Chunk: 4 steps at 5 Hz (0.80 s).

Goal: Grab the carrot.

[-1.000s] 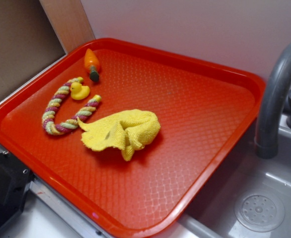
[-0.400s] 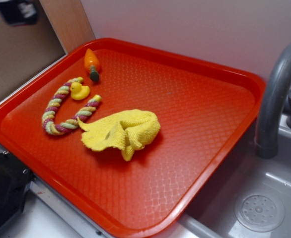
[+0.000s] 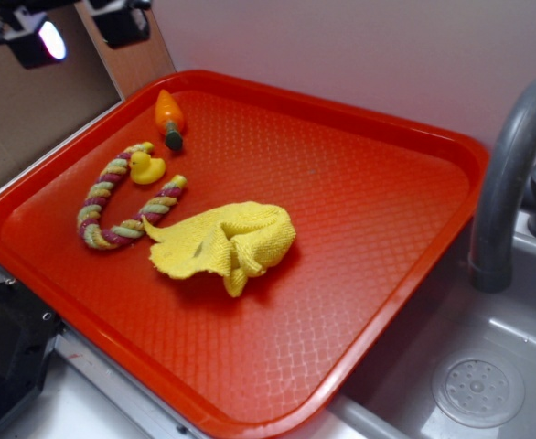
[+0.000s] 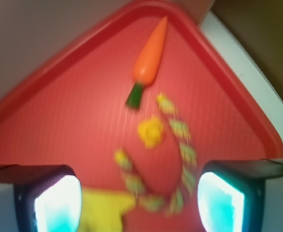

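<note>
The carrot (image 3: 168, 114), small, glossy orange with a dark green stem end, lies near the far left corner of the red tray (image 3: 359, 229). In the wrist view the carrot (image 4: 149, 54) points away, stem toward me. My gripper (image 3: 76, 26) hangs high at the top left of the exterior view, above and to the left of the carrot, well clear of it. Its two fingers stand wide apart with nothing between them, and the gripper (image 4: 139, 203) frames the tray below.
A yellow rubber duck (image 3: 145, 167) sits inside the curve of a braided rope toy (image 3: 112, 206). A crumpled yellow cloth (image 3: 227, 242) lies mid-tray. A grey faucet (image 3: 510, 174) and sink with drain (image 3: 477, 389) are to the right. A wooden board (image 3: 131, 55) and wall stand behind.
My gripper has come down into the exterior view at the top left; one second ago it was out of view. The things on the tray have not moved.
</note>
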Tool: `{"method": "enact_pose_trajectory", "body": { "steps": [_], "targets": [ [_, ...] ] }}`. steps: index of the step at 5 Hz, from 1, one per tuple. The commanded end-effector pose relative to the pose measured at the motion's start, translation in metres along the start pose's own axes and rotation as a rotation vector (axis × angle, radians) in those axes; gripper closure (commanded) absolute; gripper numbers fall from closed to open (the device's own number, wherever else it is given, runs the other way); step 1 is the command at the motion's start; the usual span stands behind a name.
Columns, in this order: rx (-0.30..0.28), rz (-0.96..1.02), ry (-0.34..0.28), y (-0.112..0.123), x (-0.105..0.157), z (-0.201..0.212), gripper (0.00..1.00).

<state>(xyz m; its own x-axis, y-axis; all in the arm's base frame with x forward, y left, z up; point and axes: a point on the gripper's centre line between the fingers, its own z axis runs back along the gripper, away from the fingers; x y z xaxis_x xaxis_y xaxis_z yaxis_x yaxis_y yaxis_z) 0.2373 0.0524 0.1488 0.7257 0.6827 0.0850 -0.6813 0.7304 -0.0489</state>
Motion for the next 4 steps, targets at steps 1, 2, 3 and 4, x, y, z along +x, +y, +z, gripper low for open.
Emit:
{"method": "enact_pose_trajectory", "body": {
  "steps": [1, 2, 3, 4],
  "targets": [
    [0.018, 0.112, -0.144, 0.011, 0.054, -0.02, 0.0],
    [0.049, 0.144, -0.219, 0.009, 0.068, -0.044, 0.0],
    [0.076, 0.17, -0.208, 0.012, 0.076, -0.07, 0.0],
    [0.067, 0.156, -0.152, 0.008, 0.078, -0.094, 0.0]
  ]
}}
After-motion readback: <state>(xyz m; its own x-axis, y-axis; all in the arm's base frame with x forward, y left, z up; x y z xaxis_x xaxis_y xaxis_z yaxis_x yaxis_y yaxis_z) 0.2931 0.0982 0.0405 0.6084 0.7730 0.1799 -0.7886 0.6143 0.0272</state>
